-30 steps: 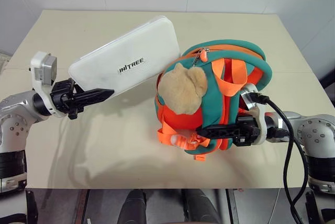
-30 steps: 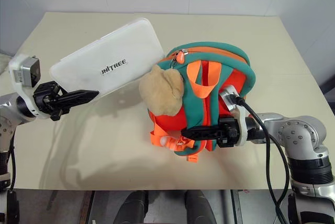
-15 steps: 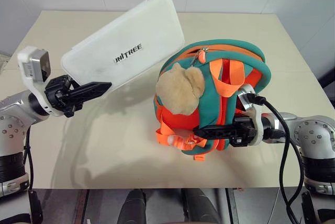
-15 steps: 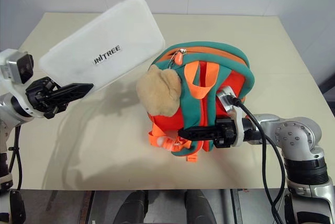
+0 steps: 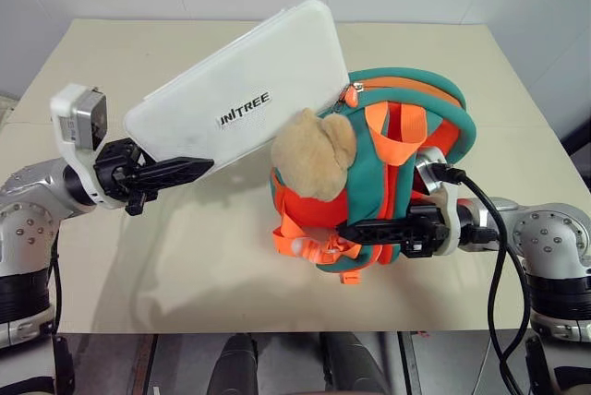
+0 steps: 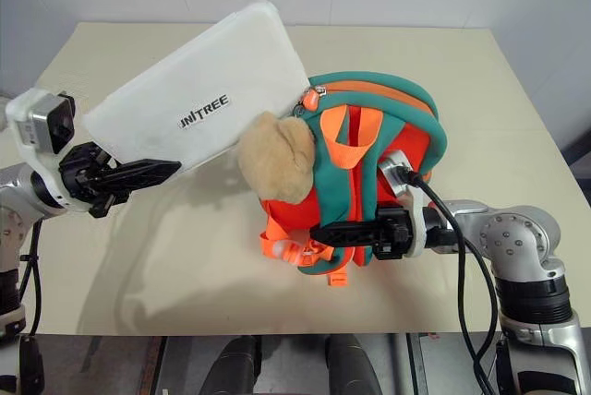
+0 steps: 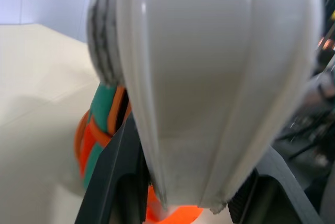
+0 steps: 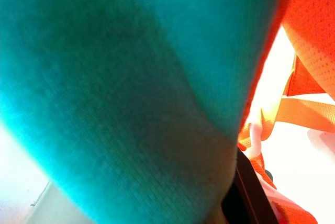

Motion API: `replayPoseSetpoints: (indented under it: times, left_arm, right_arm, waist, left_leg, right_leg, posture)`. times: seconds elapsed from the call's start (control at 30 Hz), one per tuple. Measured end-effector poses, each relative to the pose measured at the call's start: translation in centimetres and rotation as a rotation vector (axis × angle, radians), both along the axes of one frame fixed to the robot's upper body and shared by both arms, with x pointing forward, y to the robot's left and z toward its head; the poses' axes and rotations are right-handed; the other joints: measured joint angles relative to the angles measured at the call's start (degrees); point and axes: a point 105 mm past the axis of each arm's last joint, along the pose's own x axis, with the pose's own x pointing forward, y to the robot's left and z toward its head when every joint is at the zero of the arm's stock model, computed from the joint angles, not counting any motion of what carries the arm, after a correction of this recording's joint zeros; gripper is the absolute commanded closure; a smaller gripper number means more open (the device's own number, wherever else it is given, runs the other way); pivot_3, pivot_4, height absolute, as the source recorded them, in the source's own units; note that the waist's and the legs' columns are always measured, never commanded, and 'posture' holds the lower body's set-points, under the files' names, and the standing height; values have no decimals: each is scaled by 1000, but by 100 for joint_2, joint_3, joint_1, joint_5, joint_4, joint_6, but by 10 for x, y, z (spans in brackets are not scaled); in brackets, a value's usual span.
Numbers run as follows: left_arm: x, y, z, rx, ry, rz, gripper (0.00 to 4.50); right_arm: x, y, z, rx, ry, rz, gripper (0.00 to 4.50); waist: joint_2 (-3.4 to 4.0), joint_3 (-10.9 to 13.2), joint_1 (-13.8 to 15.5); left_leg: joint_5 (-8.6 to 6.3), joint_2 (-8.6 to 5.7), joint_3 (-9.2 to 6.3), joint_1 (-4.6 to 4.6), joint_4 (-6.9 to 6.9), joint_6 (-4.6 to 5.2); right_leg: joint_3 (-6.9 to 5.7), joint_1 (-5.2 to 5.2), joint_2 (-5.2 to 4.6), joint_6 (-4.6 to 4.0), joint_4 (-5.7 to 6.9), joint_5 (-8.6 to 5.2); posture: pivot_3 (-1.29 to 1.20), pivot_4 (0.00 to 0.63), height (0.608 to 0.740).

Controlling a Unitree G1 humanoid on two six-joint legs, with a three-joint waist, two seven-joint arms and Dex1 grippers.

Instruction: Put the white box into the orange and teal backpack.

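Observation:
My left gripper [image 5: 189, 172] is shut on the lower corner of the white box [image 5: 242, 90], which hangs tilted above the table with "UNITREE" lettering facing up. The box's far end reaches the upper left edge of the orange and teal backpack [image 5: 374, 178], beside the zipper pull [image 5: 352, 95]. The backpack stands upright right of centre, a tan plush toy [image 5: 312, 153] hanging on its front. Low on the backpack's front, my right gripper [image 5: 355, 229] is shut on the teal and orange fabric. The left wrist view has the box [image 7: 209, 77] between the fingers. Teal fabric [image 8: 115, 88] presses against the right wrist camera.
The beige table [image 5: 185, 257] carries the backpack and ends close in front of me. A black cable [image 5: 503, 257] loops from my right wrist. White walls stand behind the table's far edge.
The white box lifted and swung right in my left gripper, its far end now at the backpack's upper left edge. The right gripper kept its hold on the backpack.

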Motion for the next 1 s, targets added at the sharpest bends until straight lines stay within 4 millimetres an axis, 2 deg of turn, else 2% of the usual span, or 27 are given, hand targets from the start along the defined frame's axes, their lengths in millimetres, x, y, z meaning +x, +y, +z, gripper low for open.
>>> replayPoseSetpoints:
  times: [0.13,0.3,0.57,0.73,1.0]
  left_arm:
    - [15,6,0,83,-79,44,3048]
    - [22,14,-4,188,-129,41,3048]
    - [26,30,-6,355,-111,-14,3048]
    - [39,36,-13,452,-87,30,3048]
    - [48,35,-14,552,-110,28,3048]
  right_arm:
    - [1,1,1,9,-11,-3,4358]
    - [1,1,1,12,-14,-5,4358]
    - [2,1,1,12,-13,-7,4358]
    - [2,1,1,15,-14,-7,4358]
    - [2,3,1,25,-14,-5,4358]
  waist:
    - [0,0,3]
    - [0,0,1]
    - [0,0,-4]
    - [0,0,-4]
    - [0,0,-5]
  left_leg:
    - [0,0,0,-1,3,0]
    - [0,0,0,-1,0,0]
    - [0,0,0,-1,0,0]
    - [1,0,-1,-1,3,1]
    - [2,0,-3,-1,6,1]
  right_leg:
    - [0,2,0,0,0,0]
    - [0,1,0,0,0,0]
    - [-1,-1,1,0,7,0]
    - [0,-3,2,0,17,-1]
    - [-1,-5,3,-1,27,-3]
  posture:
    - [0,150,740]
    - [0,150,740]
    - [0,150,740]
    - [0,150,740]
    - [0,150,740]
